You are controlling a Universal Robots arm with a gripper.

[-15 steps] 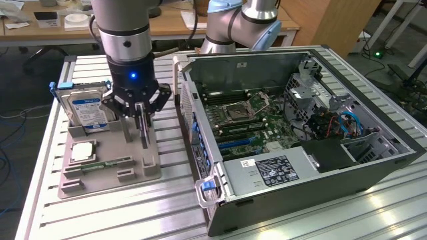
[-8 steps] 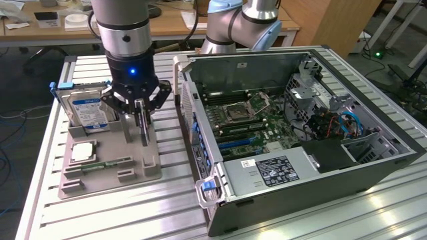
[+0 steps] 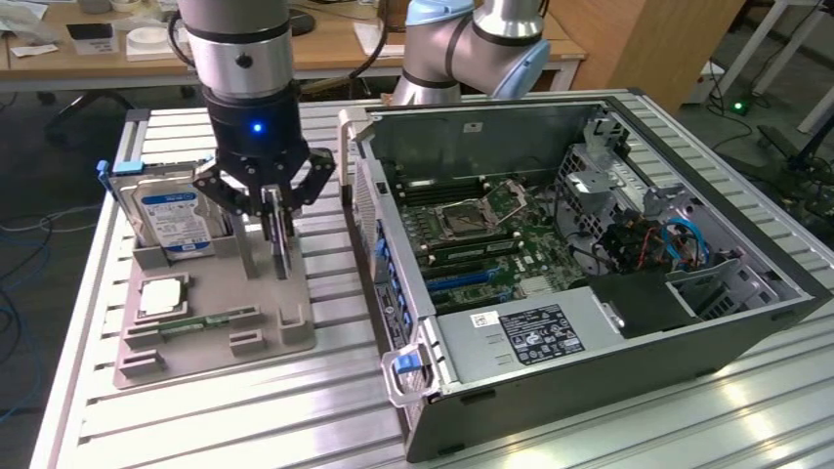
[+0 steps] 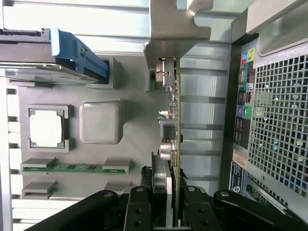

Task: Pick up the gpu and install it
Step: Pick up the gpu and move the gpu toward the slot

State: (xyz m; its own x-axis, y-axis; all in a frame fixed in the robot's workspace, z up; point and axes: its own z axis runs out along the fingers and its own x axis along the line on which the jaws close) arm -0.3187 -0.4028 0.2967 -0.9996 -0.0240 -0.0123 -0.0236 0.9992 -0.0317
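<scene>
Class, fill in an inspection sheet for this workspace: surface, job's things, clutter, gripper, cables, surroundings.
Surface: slatted metal table carrying a grey moulded parts tray.
Job's things: thin dark gpu card standing upright at the tray; open black computer case beside it.
Clutter: blue-labelled silver hard drive, square processor chip, narrow green memory stick in the tray.
Gripper: black gripper closed on the card's top edge.
Cables: blue cables inside the case.
Surroundings: second grey robot arm, wooden desk behind.
</scene>
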